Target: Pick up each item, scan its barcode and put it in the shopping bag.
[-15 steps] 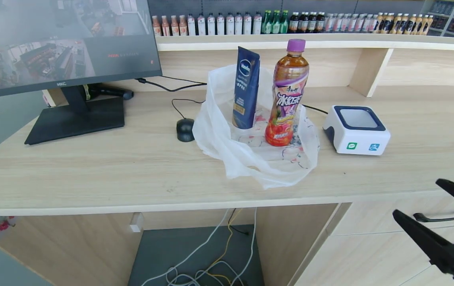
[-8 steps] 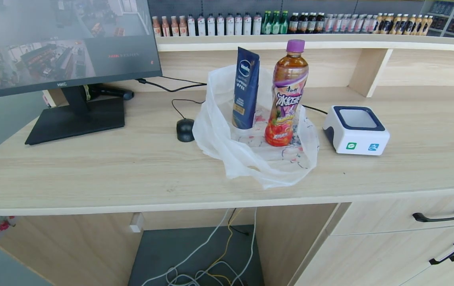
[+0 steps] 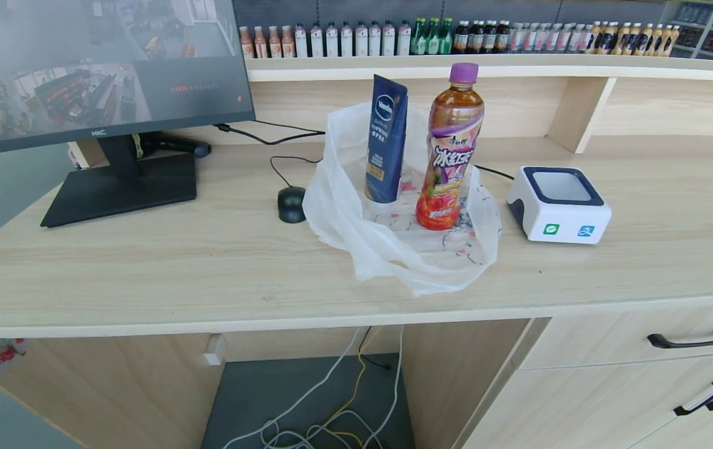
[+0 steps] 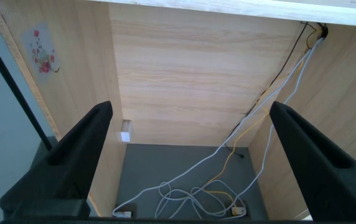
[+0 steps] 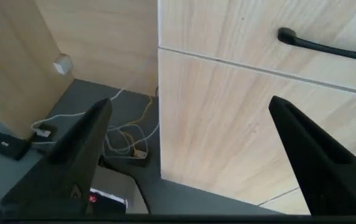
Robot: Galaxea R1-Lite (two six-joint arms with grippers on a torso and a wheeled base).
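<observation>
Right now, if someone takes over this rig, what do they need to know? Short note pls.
Left tool: open, empty, low, facing the gap under the counter.
Right tool: open, empty, low, facing the drawers.
Things: tube and bottle stand upright in the bag. The scanner sits beside the bag, on the robot's right.
Done: both items bagged.
Left: probably nothing; whether they were scanned can't be told.

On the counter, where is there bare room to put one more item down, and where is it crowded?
Widest bare patch: front-left of the counter, between monitor stand, mouse, shopping bag and the front edge. Another lies right of the scanner. Crowded: the bag, holding tube and bottle, and the narrow gap between bag and scanner.
</observation>
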